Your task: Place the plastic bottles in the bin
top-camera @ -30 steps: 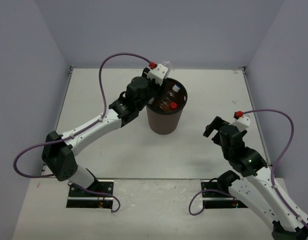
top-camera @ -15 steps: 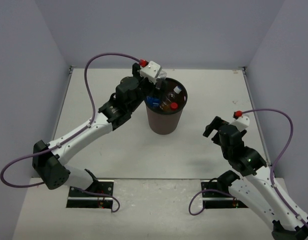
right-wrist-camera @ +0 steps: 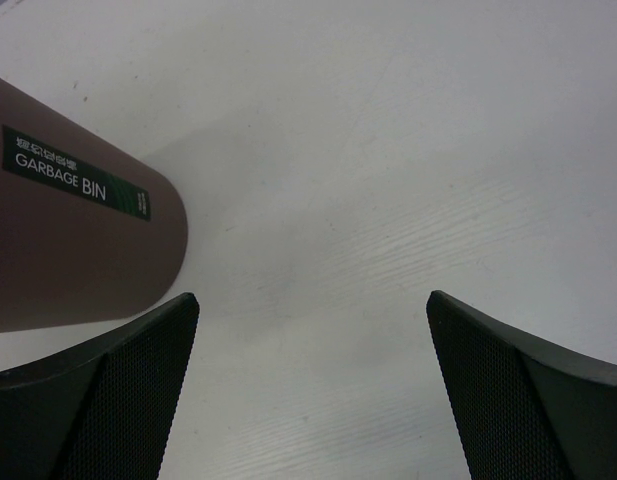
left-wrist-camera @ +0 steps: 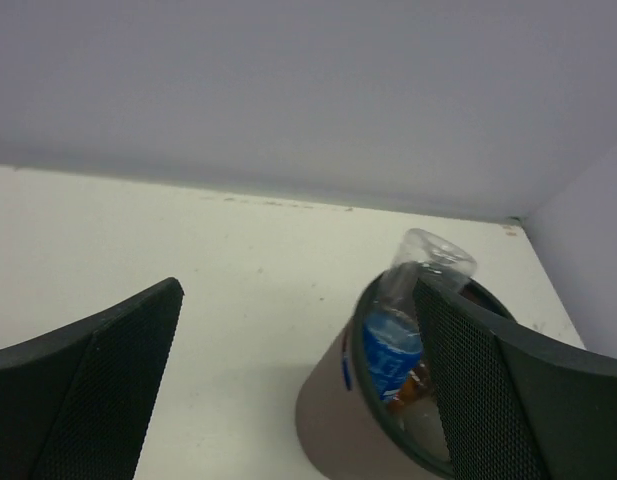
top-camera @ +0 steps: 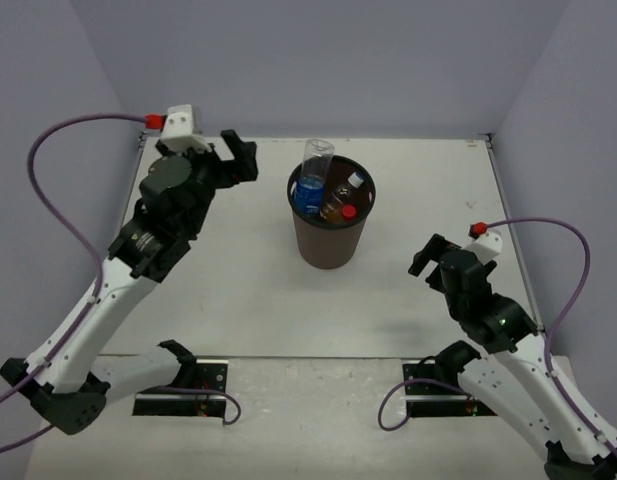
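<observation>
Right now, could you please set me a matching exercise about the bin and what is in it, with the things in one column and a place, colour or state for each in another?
Things:
1. blue-label bottle
2. red cap
3. bin
4. bin's label

Descriptions:
A. dark brown, standing upright
B. green with white lettering
C. sticks up out of the bin
D. low inside the bin, toward its right side

Pairs: 1-C, 2-D, 3-A, 4-B.
</observation>
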